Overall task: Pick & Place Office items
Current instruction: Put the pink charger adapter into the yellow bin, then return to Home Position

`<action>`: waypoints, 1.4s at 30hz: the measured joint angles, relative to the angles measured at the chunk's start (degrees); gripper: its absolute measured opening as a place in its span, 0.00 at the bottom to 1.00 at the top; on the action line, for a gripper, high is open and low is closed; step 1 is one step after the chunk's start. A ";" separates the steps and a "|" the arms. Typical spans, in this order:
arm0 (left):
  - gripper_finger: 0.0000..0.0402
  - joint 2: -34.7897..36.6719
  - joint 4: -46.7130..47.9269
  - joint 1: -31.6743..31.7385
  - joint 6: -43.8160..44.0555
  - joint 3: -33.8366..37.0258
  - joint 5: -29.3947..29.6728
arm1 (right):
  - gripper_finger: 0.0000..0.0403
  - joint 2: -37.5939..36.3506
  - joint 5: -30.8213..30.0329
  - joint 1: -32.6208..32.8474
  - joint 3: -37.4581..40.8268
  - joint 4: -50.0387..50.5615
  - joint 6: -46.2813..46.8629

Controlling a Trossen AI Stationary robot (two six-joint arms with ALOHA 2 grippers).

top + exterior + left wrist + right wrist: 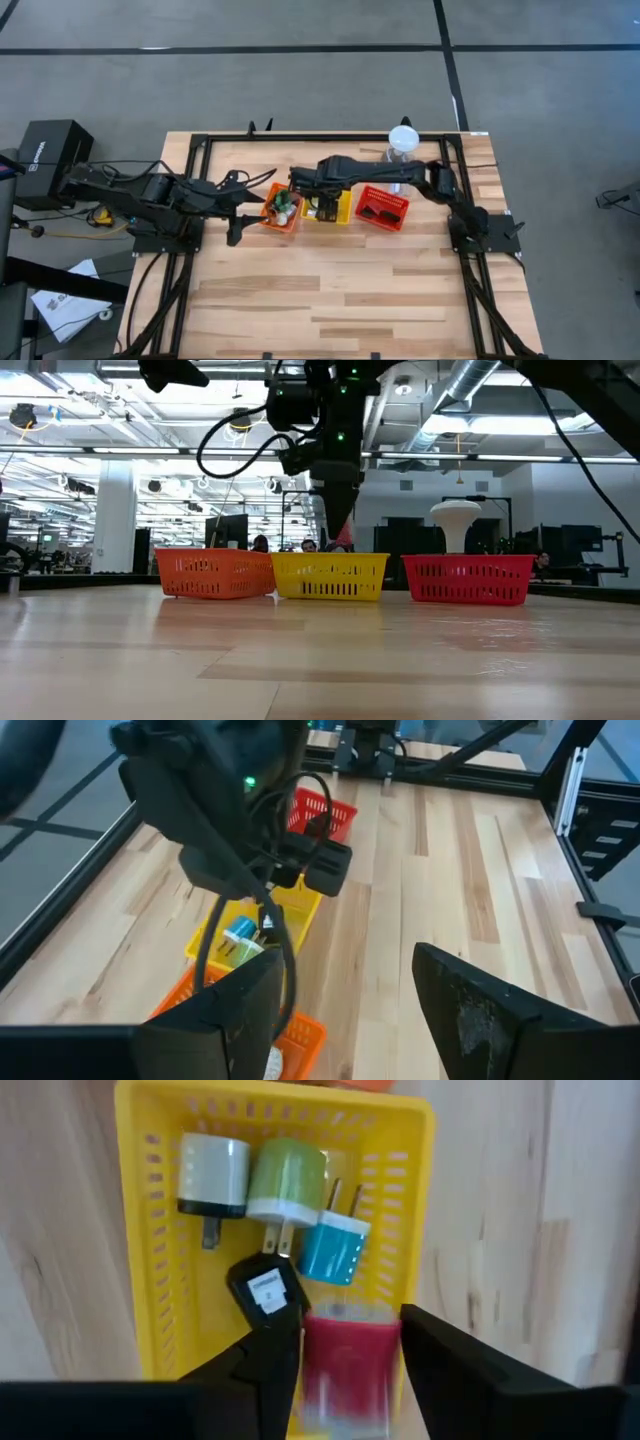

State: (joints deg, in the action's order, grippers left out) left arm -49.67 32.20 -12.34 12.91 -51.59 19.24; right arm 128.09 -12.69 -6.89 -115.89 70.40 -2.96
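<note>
My right claw [345, 1342] above yellow basket [140, 1240], fingers apart, red piece [345, 1360] between them, blurred. Left claw [345, 995] apart, empty, beside orange basket [281, 222].

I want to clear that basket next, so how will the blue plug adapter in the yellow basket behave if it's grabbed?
The blue plug adapter looks rigid and probably light. Its smooth shell may slip. It leans on the green adapter in the yellow basket, so lifting it could shift that.
</note>
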 joint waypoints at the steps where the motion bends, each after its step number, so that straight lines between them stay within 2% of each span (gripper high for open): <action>1: 0.54 0.00 0.01 0.00 0.00 0.00 -0.02 | 0.41 0.00 0.64 -0.24 0.04 -0.22 0.01; 14: 0.54 0.00 0.01 0.00 -0.02 0.00 0.05 | 0.47 0.00 0.91 0.12 -0.58 1.02 0.17; 20: 0.54 0.23 0.01 0.00 -1.33 0.00 0.20 | 0.47 -0.09 0.79 1.79 -7.18 12.17 -1.69; 24: 0.54 2.12 0.09 -0.02 -2.43 0.00 3.15 | 0.47 -0.11 0.80 3.23 -14.14 18.63 -2.53; 27: 0.54 4.84 0.76 -0.02 -2.55 0.00 3.91 | 0.47 -0.73 0.79 3.79 -18.27 19.14 -3.04; 32: 0.54 11.60 6.68 -0.02 -2.10 0.00 3.90 | 0.47 -7.35 0.77 3.93 -18.60 19.67 -2.77; 37: 0.54 19.24 6.71 -0.02 -4.95 2.94 3.94 | 0.46 -15.29 0.79 4.02 -16.28 18.37 -0.41; 42: 0.54 28.67 3.68 -0.02 -6.60 11.34 3.90 | 0.46 -25.44 0.80 5.65 -4.48 12.86 0.93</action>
State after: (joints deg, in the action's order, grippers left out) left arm -21.00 35.88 -12.36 6.31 -40.25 23.14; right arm 102.66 -11.89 -1.23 -120.37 83.25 -2.03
